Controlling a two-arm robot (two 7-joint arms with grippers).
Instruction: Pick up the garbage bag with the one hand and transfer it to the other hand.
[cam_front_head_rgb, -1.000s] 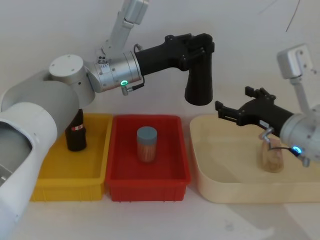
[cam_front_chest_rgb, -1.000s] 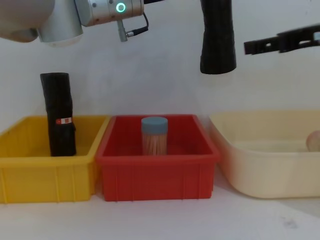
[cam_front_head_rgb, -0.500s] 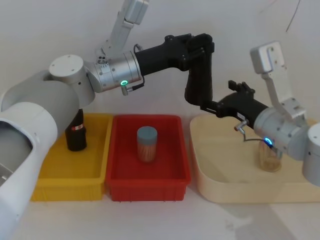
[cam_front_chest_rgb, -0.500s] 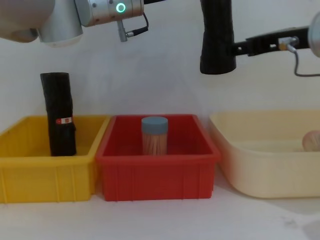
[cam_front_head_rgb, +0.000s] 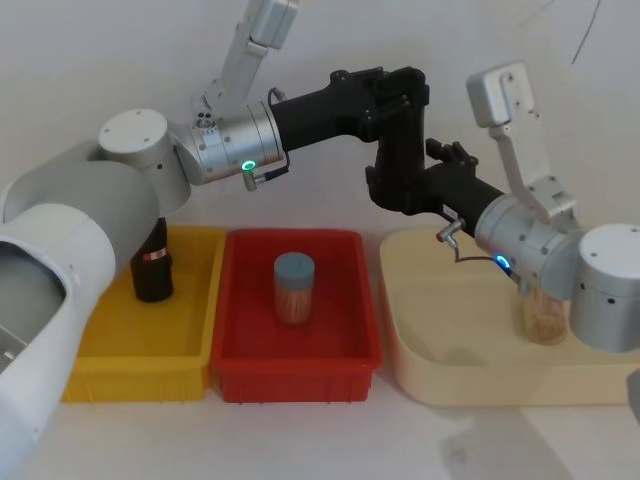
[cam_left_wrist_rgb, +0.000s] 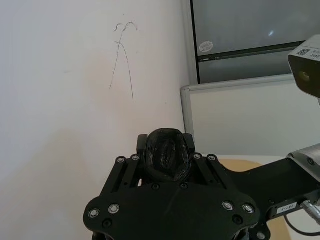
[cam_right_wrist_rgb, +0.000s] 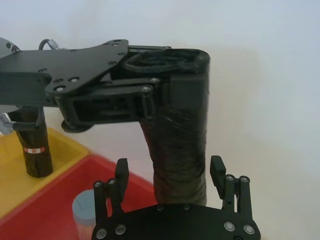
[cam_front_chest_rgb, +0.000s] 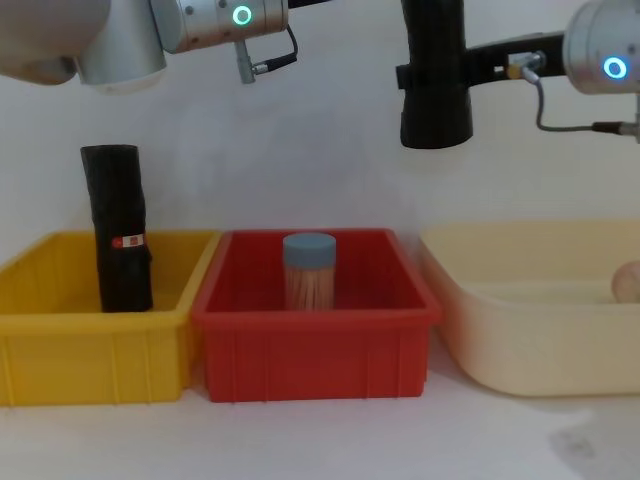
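Writing readable anywhere is scarce: the slimmer black roll (cam_front_chest_rgb: 118, 228) standing in the yellow bin (cam_front_chest_rgb: 60, 345) carries a small red-and-white label, its print too small to make out, and the garbage bag (cam_front_head_rgb: 400, 160) shows no label at all. That thick black roll hangs upright in the air, above the gap between the red bin (cam_front_head_rgb: 296, 355) and the cream tub (cam_front_head_rgb: 480, 385), clamped near its top by the left gripper (cam_front_head_rgb: 398, 95) of the green-ring arm. In the red bin stands a jar with a grey-blue lid (cam_front_chest_rgb: 309, 270).

Half a second ago the right gripper (cam_right_wrist_rgb: 171, 175) (blue-ring arm, grey cable) had only just reached the roll's right side; now it has pushed further in, and its spread fingers (cam_right_wrist_rgb: 217, 170) straddle the lower half of the roll, one on each side with a small gap showing, not yet closed on it. The left arm has kept its place.
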